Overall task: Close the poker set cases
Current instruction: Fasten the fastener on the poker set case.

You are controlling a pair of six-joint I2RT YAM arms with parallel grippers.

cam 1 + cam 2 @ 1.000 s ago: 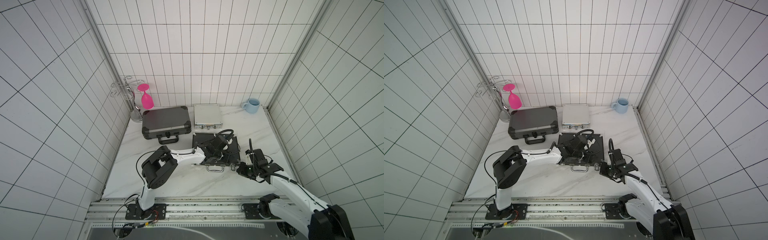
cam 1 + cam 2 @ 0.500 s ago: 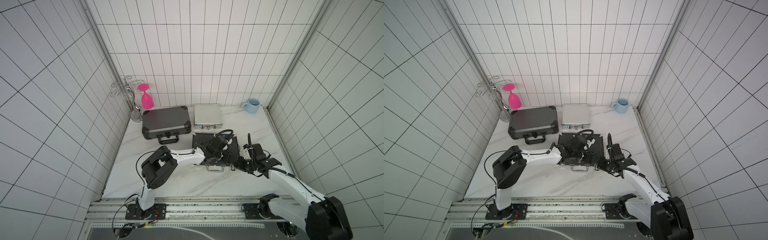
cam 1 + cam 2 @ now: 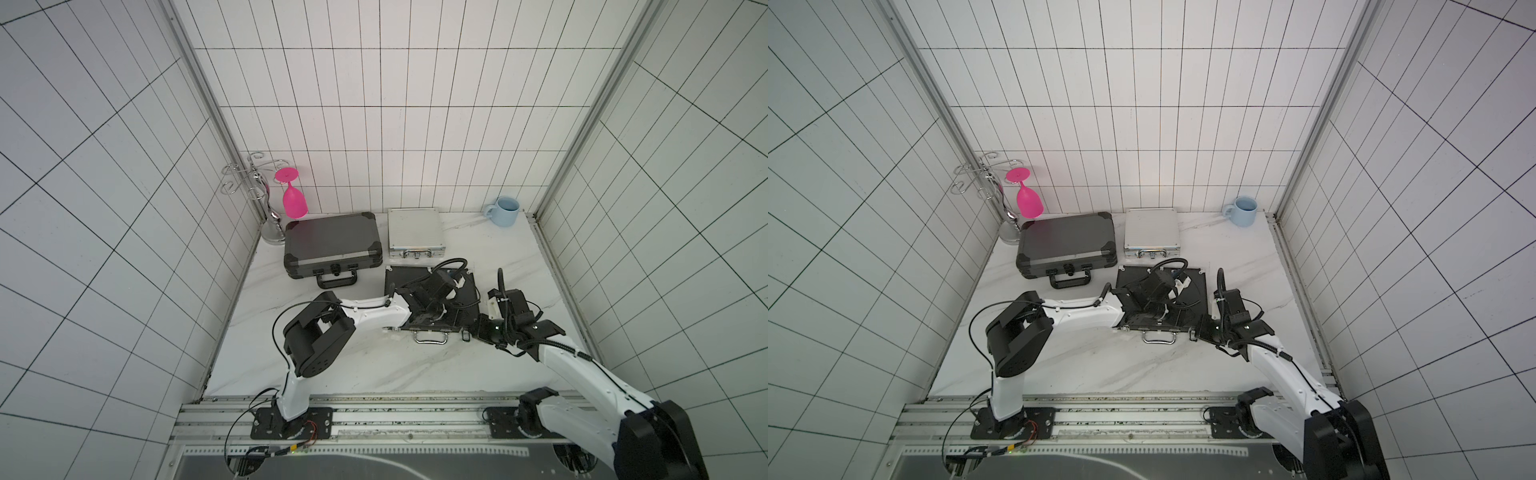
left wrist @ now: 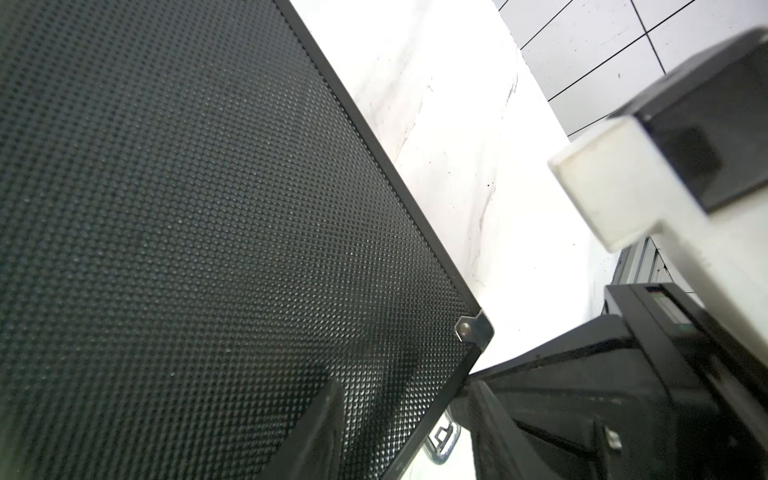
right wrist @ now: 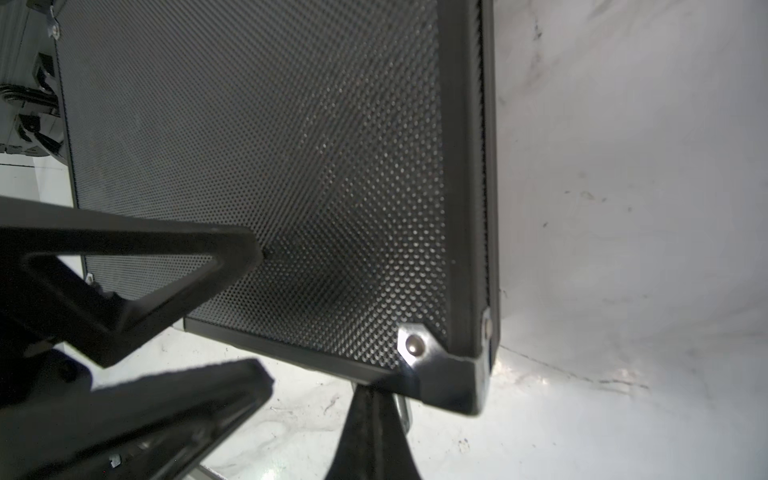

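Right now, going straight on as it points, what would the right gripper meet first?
Probably the black textured case, at its front edge near the corner; the right gripper already looks nearly touching it.

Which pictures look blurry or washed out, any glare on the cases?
Both top views: sharp, tile lines bowed; faint pink sheen on the dark grey case. Left wrist: marble table washed out. Right wrist: black textured case glints, foreground soft.
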